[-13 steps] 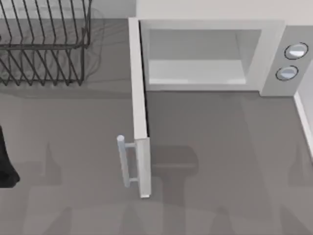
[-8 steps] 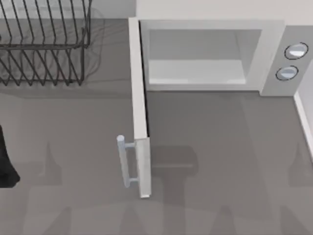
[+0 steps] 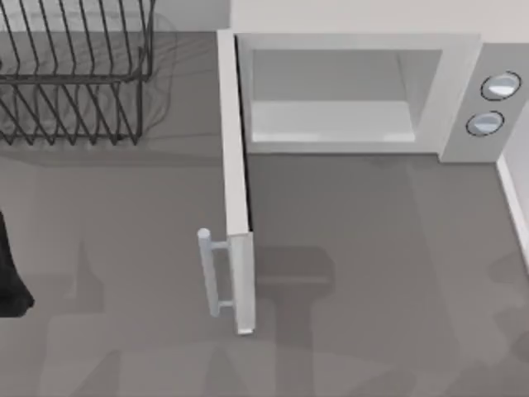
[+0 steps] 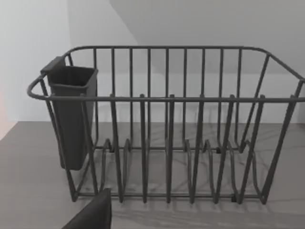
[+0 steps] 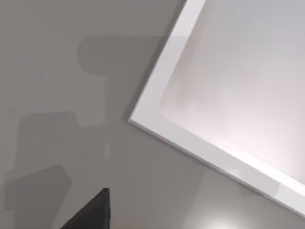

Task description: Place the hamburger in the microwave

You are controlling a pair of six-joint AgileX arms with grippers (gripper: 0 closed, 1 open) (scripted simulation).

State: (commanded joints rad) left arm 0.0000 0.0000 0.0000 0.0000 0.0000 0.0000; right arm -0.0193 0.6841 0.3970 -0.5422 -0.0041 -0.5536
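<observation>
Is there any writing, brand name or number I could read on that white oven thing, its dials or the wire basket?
None: the microwave, its two knobs and door are blank, and the wire rack with its dark cup carries no lettering either.

A matte black, rounded piece of the left arm (image 3: pixel 10 277) shows at the left edge of the top view, plain and unmarked. In the left wrist view a dark charcoal, flat-faced wedge of the left gripper (image 4: pixel 93 215) juts up with a straight edge. The right wrist view shows a matching black wedge of the right gripper (image 5: pixel 90 213).
</observation>
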